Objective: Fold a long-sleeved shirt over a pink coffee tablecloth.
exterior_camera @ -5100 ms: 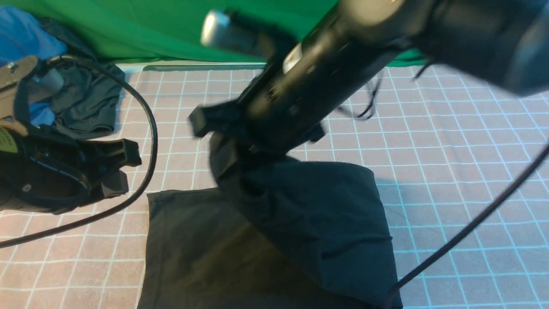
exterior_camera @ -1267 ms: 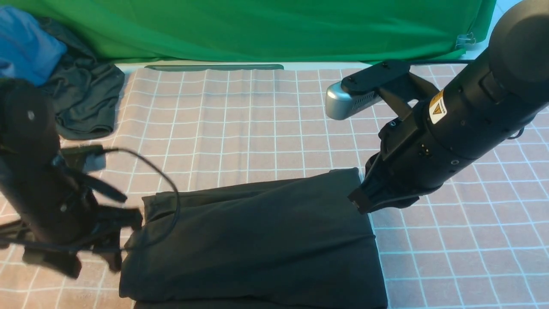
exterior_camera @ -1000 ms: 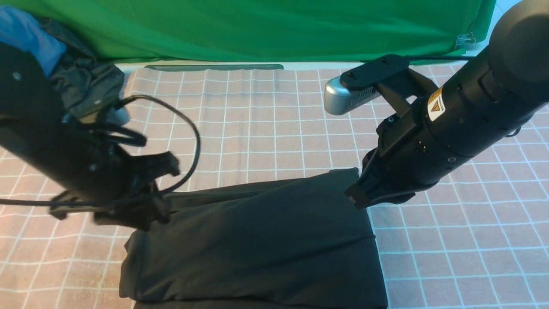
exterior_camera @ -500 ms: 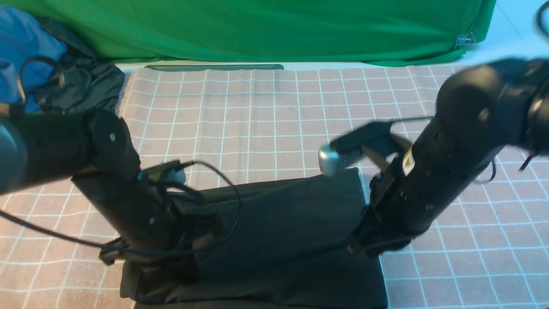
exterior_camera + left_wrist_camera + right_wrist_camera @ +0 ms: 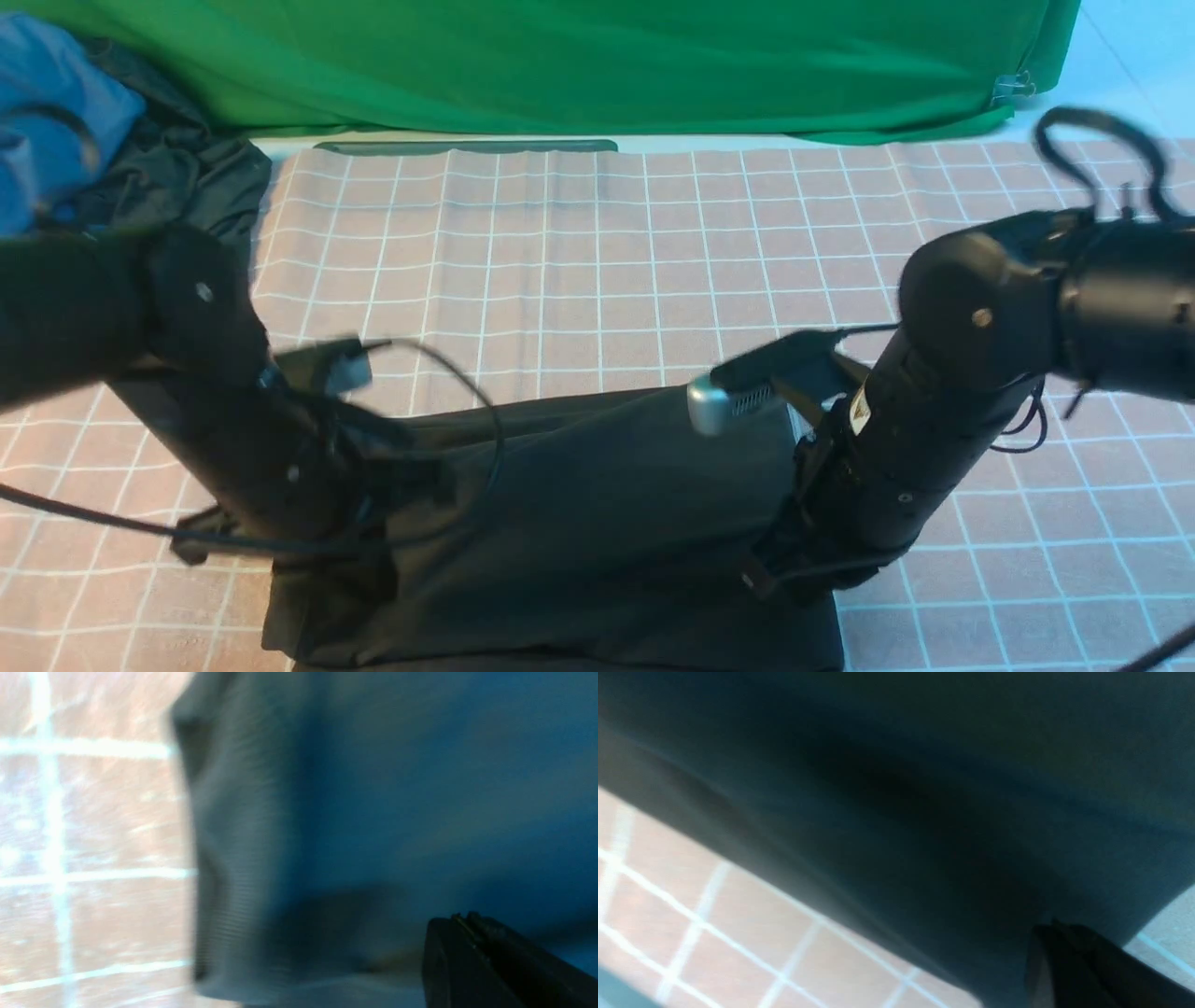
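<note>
Pink coffee tablecloth (image 5: pixel 597 261) bears the long-sleeved shirt (image 5: pixel 597 523); left gripper (image 5: pixel 460 918) at nine and right gripper (image 5: pixel 766 577) at three o'clock, jaws closed, grasp unclear, likely folding.

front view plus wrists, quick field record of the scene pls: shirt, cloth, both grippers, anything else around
garment: long-sleeved shirt, black, folded into a rectangle
surface: pink coffee tablecloth, white grid, under the shirt
left gripper: shut, at the shirt's left side
right gripper: shut, at the shirt's right edge
fabric pinched: cannot tell
far side: green cloth; blue garment bunched with dark garment
</note>
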